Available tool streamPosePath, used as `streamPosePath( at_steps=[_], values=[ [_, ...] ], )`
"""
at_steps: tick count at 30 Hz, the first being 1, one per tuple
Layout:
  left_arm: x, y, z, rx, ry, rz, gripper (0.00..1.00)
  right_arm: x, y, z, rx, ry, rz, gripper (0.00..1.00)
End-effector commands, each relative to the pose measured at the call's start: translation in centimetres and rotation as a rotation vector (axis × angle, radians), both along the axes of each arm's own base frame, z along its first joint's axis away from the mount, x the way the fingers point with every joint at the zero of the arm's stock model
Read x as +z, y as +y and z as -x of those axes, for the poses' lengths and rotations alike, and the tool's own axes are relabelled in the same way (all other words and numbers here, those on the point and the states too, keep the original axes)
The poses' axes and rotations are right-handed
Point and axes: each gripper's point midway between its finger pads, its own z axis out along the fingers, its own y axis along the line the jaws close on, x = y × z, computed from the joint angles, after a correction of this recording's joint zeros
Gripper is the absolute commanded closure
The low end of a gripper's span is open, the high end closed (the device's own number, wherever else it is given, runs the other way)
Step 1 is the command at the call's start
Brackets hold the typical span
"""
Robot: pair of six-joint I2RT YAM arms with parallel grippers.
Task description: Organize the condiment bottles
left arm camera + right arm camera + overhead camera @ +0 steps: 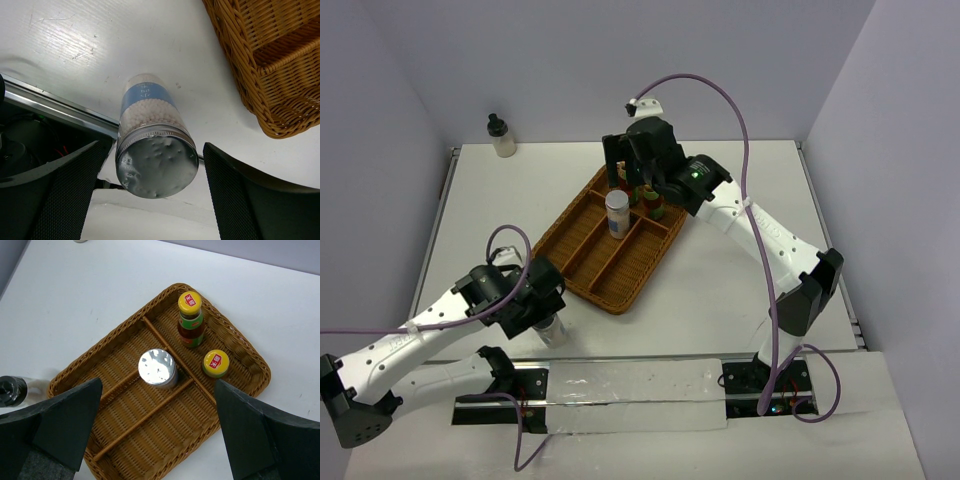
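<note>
The left gripper (152, 146) is straddling a clear shaker (150, 125). Its jaws are standing apart, with a thin gap showing on each side, so it is gripping nothing. The shaker is standing upright on the table (100, 45) between the fingers. Its long axis is running straight away from the wrist and its silver lid is facing back at it.

The right gripper (157, 384) is hanging spread wide above the wicker tray (240, 347). Directly beneath its gap a second shaker (158, 367) is standing upright against a divider. Just beyond that divider two red sauce bottles (190, 322) are standing, caps pointing up at the hand.
</note>
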Motion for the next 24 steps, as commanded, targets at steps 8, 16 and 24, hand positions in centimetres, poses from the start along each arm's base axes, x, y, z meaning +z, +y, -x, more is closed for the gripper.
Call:
streamPosePath(
  at_steps=[8, 16, 24],
  values=[
    [-1.0, -0.3, 0.7, -0.013, 0.048, -0.002, 0.20, 1.5, 0.0, 0.3, 0.002, -0.040, -0.036, 0.00],
    [0.5, -0.2, 0.4, -0.024, 0.020, -0.005, 0.60, 1.3, -0.1, 0.2, -0.006, -0.045, -0.035, 0.00],
    [6.1, -2.2, -2.1, -0.103, -0.107, 0.060, 0.90, 3.1, -1.9, 1.0, -0.042, -0.085, -0.054, 0.00]
  ],
)
